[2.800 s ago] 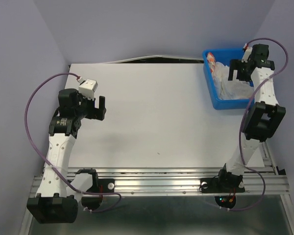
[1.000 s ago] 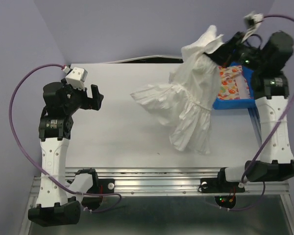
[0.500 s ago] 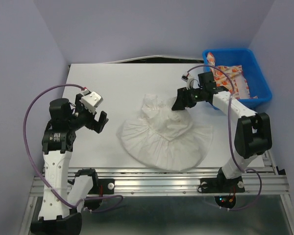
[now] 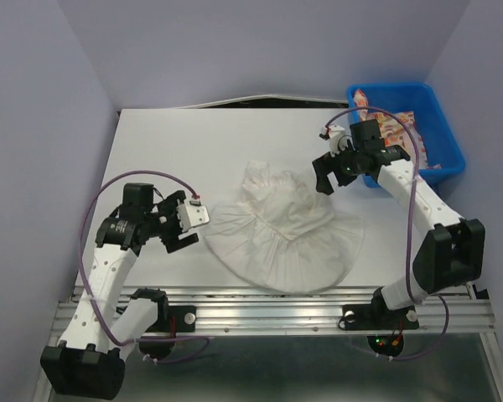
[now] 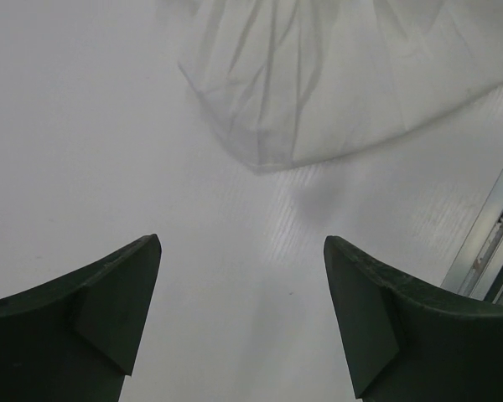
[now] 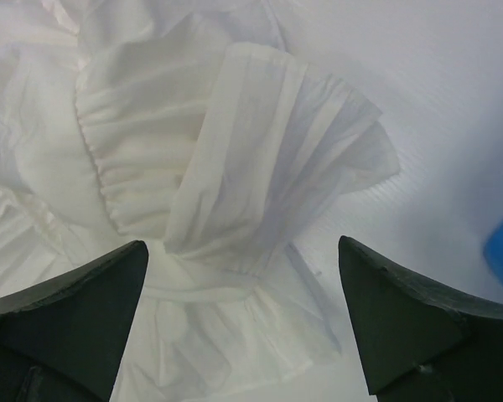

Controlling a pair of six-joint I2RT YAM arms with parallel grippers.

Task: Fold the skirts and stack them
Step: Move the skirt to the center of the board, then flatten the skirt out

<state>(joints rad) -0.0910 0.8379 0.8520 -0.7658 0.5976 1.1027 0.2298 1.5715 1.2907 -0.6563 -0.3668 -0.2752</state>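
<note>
Skirt [image 4: 281,230] lies spread between left gripper [image 4: 178,226] and right gripper [image 4: 332,179], both gaping empty.

The left gripper [image 5: 241,243] holds its dark fingers [image 5: 109,293] wide apart above the white table [image 5: 84,151]. The white skirt [image 5: 318,84] lies just ahead, its pleated hem clear of the fingers. A metal rail [image 5: 495,243] runs along the right edge

Printed skirt [image 4: 422,149] partly behind right arm [image 4: 419,197]

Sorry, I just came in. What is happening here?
Two robot arms are working on folding skirts. The white skirt lies spread on the table, not yet folded. The left gripper hovers open by its hem, and the right gripper is open over its far edge; neither holds anything. The printed skirt sits in the blue bin.
</note>
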